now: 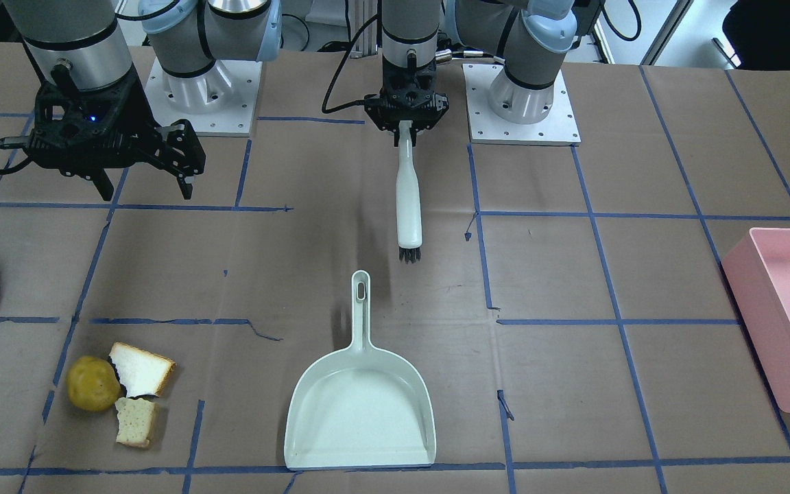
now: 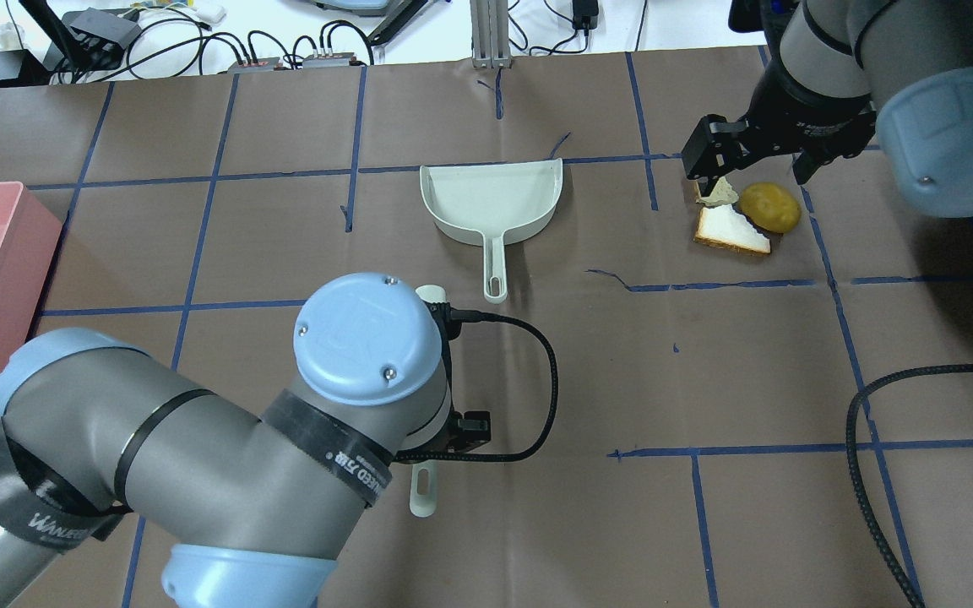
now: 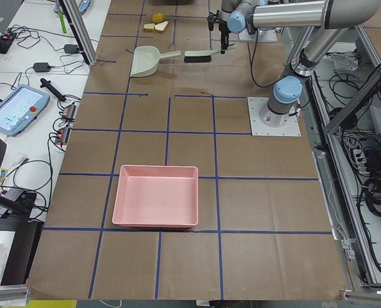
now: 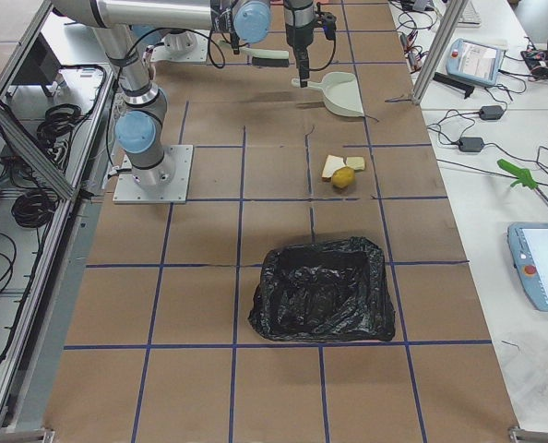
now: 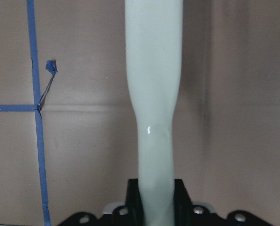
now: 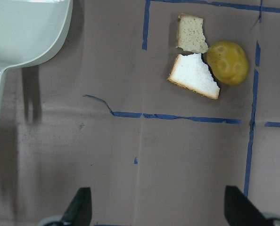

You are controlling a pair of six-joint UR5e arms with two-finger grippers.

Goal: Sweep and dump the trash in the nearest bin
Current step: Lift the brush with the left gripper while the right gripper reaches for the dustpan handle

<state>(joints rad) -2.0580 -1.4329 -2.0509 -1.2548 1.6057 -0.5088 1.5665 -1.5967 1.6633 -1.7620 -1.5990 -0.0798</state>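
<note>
The trash lies together on the table: a yellow-brown potato-like lump (image 1: 93,383), a white bread slice (image 1: 140,369) and a beige slice (image 1: 136,420). They also show in the right wrist view, the lump (image 6: 228,62) beside the white slice (image 6: 194,75). My right gripper (image 1: 145,184) is open and empty, raised above the table short of the trash. My left gripper (image 1: 406,134) is shut on the handle of a white brush (image 1: 409,206), its bristles pointing at the pale green dustpan (image 1: 361,412). The black bin (image 4: 322,288) stands beyond the trash at the table's right end.
A pink tray (image 1: 786,315) stands at the table's other end, on my left side. The dustpan (image 2: 493,198) lies flat mid-table with its handle toward me. A black cable (image 2: 867,439) hangs over the table on my right side.
</note>
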